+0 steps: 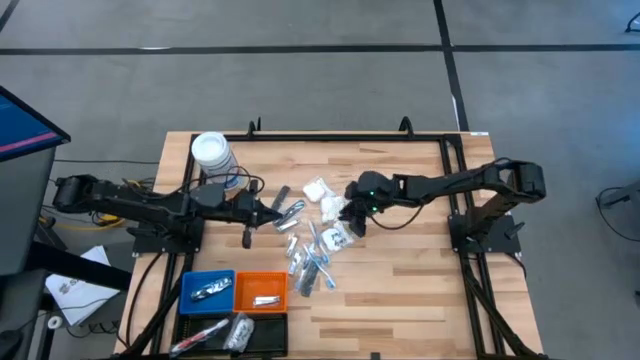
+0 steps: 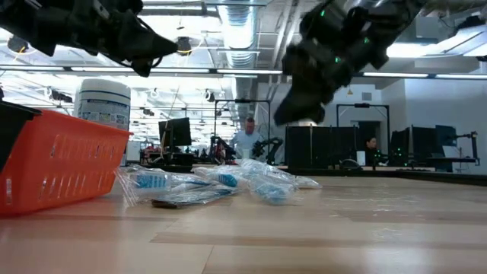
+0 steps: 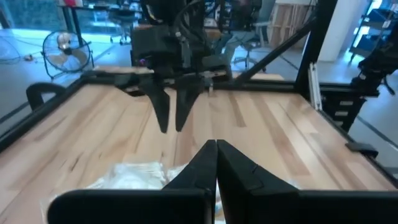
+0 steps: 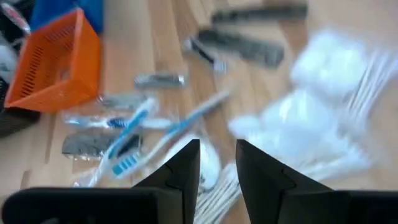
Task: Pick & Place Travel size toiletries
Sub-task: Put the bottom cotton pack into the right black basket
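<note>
The travel size toiletries (image 1: 312,245) lie in a loose pile at the table's middle: blue-and-white toothbrushes in clear wrappers (image 4: 134,134), slim silvery tubes (image 4: 158,79) and white packets (image 4: 323,118). My right gripper (image 4: 217,155) hovers above the pile's far right part (image 1: 352,215), fingers slightly open and pointing down, with nothing between them. My left gripper (image 3: 216,152) is shut and empty, raised at the pile's left side (image 1: 275,212). In the low view both grippers hang clear above the pile (image 2: 221,183).
A white jar with a white lid (image 1: 212,152) stands at the far left. A blue tray (image 1: 207,290), an orange tray (image 1: 262,288) and a black tray (image 1: 230,335) sit at the near left, each holding items. Bare wood lies to the pile's right and near side.
</note>
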